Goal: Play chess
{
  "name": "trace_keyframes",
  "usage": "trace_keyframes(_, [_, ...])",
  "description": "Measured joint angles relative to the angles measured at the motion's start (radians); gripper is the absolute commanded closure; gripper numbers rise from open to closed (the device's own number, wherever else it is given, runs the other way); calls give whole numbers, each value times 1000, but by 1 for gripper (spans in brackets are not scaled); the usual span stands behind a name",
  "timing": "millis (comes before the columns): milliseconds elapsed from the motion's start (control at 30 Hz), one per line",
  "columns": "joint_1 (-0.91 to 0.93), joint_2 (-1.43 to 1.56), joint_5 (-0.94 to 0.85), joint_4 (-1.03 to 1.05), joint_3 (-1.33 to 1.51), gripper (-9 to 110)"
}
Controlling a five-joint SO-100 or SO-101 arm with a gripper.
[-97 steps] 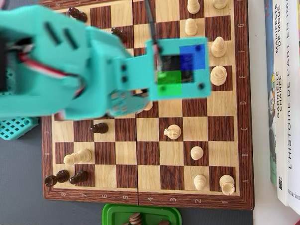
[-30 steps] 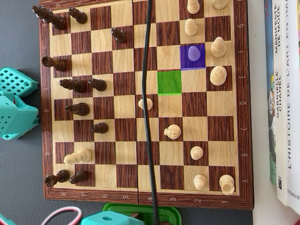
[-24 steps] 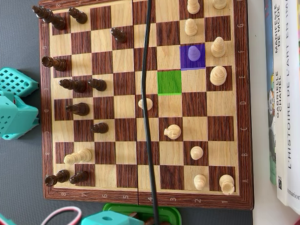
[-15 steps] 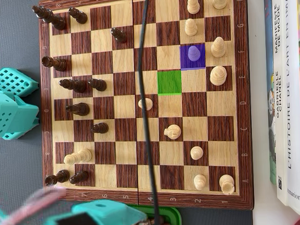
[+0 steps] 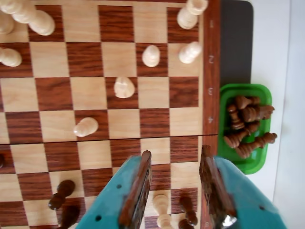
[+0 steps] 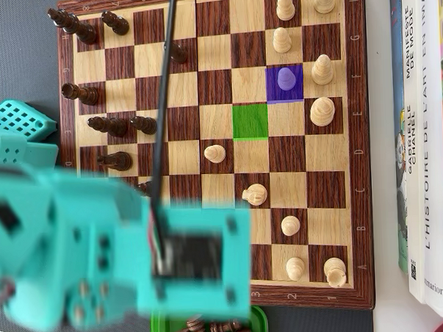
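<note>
The wooden chessboard [image 6: 214, 85] holds light pieces on its right side and dark pieces [image 6: 117, 126] on its left in the overhead view. A light pawn [image 6: 285, 79] stands on a blue-tinted square, and a green-tinted square [image 6: 250, 121] diagonally below it is bare. My teal arm [image 6: 115, 251] is blurred over the board's lower left and hides the pieces there. In the wrist view my gripper [image 5: 175, 153] is open above the board [image 5: 52, 90] near its edge, nothing between the brown pads [image 5: 138, 188]. A light piece [image 5: 162, 210] and a dark piece [image 5: 187, 210] stand below the gap.
A green tray [image 5: 245, 89] with several captured dark pieces [image 5: 248, 126] sits just off the board's edge, partly under the arm in the overhead view [image 6: 257, 319]. Books [image 6: 426, 128] lie along the right. A black cable [image 6: 163, 102] crosses the board.
The arm has swung from the bottom edge up over the board's lower left corner. The cable has shifted left. No piece has visibly moved.
</note>
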Motion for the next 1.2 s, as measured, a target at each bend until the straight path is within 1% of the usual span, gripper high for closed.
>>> trace_keyframes(467, [-218,37,63,0,55,86])
trace_keyframes(600, [-275,26,74,-40,67,86])
trace_keyframes(867, [-354,-144,81,-74,43,86])
trace_keyframes(1200, [-393,-374,193,-74,-138,86])
